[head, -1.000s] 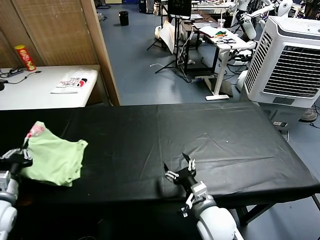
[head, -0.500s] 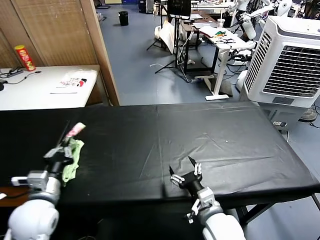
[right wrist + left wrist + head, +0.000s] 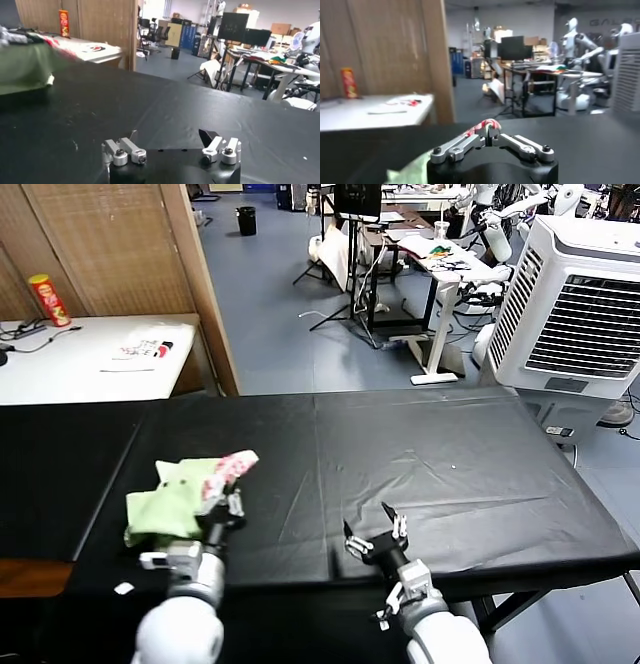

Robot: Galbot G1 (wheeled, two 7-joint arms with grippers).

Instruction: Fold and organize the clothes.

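The left gripper (image 3: 226, 500) is clamped on the pale green soft short-sleeved shirt (image 3: 172, 497), near left above the black-covered table (image 3: 450, 474). The right gripper (image 3: 376, 536) hovers spread wide and empty at the near edge.

Some legible txt on the back wall in the left wrist view.

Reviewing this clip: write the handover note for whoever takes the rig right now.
Left gripper: shut on the shirt, pinching it near the pink-red patch.
Right gripper: open, holding nothing, low over the black table near its front edge.
Shirt: hanging from the left gripper above the table's left part.
Done: shirt gripped; no fold visible.
Left: spread it flat, fold it, set it in order.
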